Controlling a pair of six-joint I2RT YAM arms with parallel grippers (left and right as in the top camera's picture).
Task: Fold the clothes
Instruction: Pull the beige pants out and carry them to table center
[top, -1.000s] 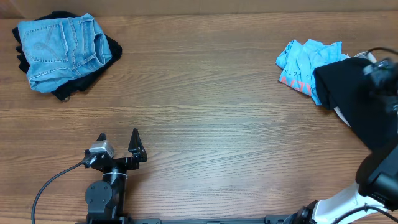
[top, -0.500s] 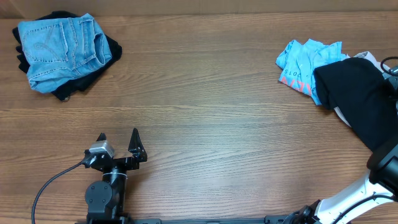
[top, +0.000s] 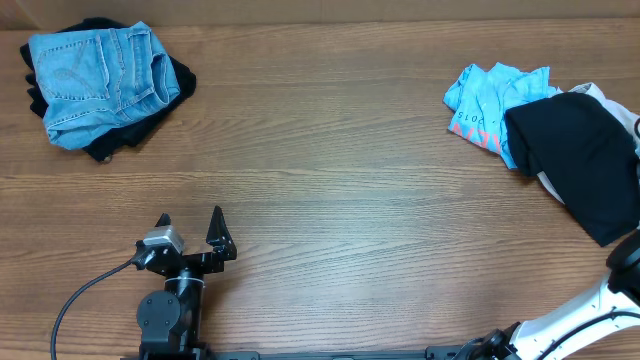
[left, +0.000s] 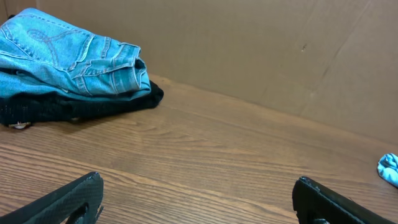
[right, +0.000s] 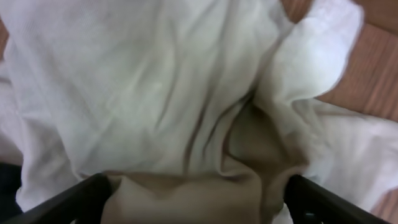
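A folded pair of blue denim jeans (top: 100, 80) is sitting atop a black piece (top: 185, 82) at the worktop's (top: 330, 170) far left corner, suggesting part of the job is done. At the right edge, a light-blue printed tee (top: 490, 100), a black garment (top: 580, 165) and a white-and-cream garment (right: 155, 81) are lying crumpled in a heap, waiting to be folded. The right gripper (right: 199, 182) is hovering close over that pale cloth, fingers spread apart, apparently pinching nothing. The left gripper (top: 190, 214) is idling near the front edge, wide apart and empty. The black garment is overlapping both neighbours, likely complicating any lift
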